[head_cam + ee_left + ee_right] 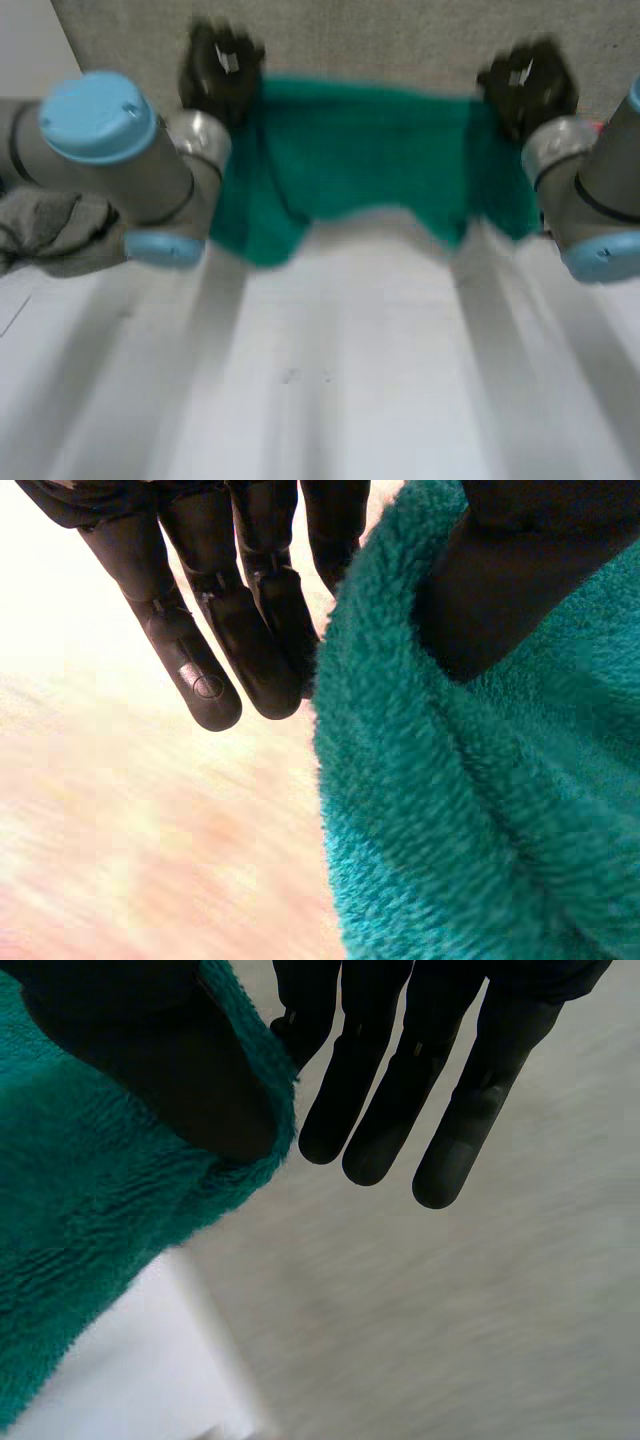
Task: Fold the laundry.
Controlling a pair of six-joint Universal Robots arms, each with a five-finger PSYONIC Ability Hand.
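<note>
At the far side of the white bench (330,380), a green towel (370,160) was stretched between both hands, its lower edge sagging. The left hand (222,70) held one top corner and the right hand (525,85) the other, each pinching the cloth between thumb and straight fingers (215,670). A crumpled grey cloth (50,230) lay beside the left arm.

Fuzzy, seemingly terry-cloth towel (480,810)

The left hand (262,540) pinches the edge of a green towel (450,810). Its thumb (500,580) presses into the fleecy cloth on one side. The straight black fingers (195,670) lie along the other side, over a pale, blurred surface (130,850).
</note>
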